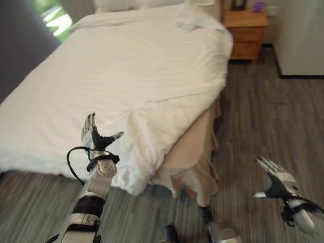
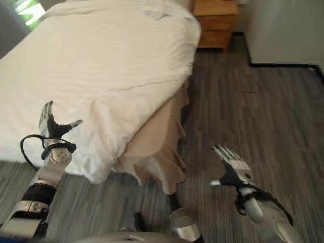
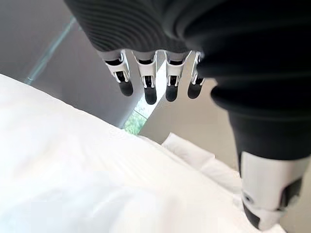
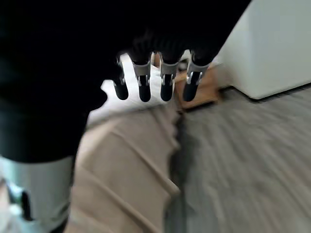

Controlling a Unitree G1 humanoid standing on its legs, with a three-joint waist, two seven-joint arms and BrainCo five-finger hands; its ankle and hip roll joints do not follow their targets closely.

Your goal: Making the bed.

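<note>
White cotton with a faint woven stripe covers almost everything in front of you: a duvet (image 1: pixel 121 71) spread across the bed (image 1: pixel 190 147), which runs away from you toward the far wall. Most of its top lies flat and smooth. At the near right corner the duvet bunches into loose folds and hangs down over the edge, and beside that you can see the tan bed skirt (image 2: pixel 157 147) exposed and rumpled where it drops to the floor (image 2: pixel 263 111). Near the head of the bed, a small crumpled patch of duvet (image 1: pixel 188 20) sits on the right side, and white pillows (image 3: pixel 194 153) lie along the far end.

Your left hand (image 1: pixel 93 135) is raised upright just over the near edge of the duvet, close to the bunched corner, with its fingers (image 3: pixel 146 87) straight and the thumb spread out to the side, holding nothing. Your right hand (image 2: pixel 233 167) hangs over the grey wood-look floor to the right of the bed, well apart from the bedding, its fingers (image 4: pixel 165 82) also extended and empty.

A wooden nightstand (image 1: pixel 247 31) stands at the far right corner of the bed, and a pale wall corner with a black baseboard juts out further right.
</note>
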